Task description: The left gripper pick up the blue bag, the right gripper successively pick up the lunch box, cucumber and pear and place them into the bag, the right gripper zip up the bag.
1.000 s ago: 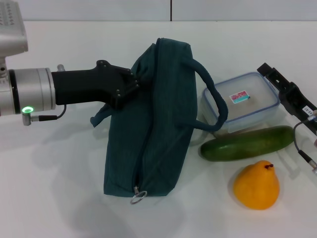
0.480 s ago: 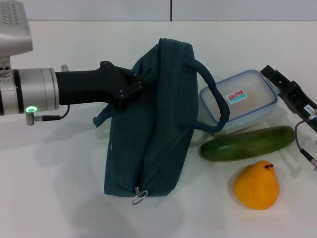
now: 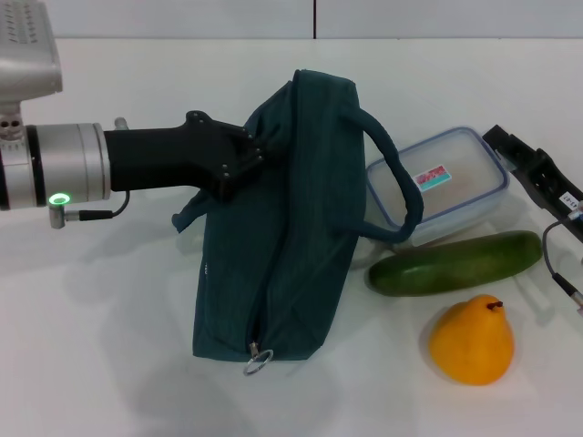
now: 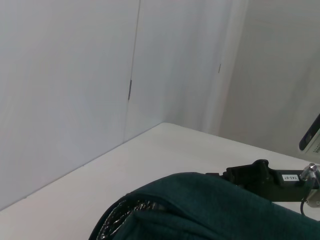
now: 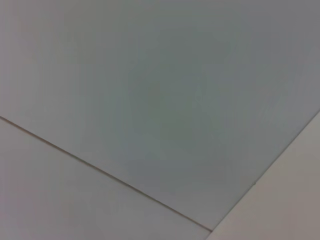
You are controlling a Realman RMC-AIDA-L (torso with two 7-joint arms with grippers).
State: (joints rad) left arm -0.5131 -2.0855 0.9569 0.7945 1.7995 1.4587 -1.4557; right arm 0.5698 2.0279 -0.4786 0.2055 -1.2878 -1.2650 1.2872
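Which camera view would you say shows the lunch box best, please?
The head view: the lunch box sits in plain sight behind the cucumber, its lid on. The left and right wrist views show none of it.

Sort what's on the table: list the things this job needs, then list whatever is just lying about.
Job things: blue bag, held at its upper edge by the left tool; lunch box; cucumber; pear; right tool beside the lunch box.

Lying about: nothing else on the white table.

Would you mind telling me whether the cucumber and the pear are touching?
Apart. The head view shows a strip of white table between the cucumber and the pear.
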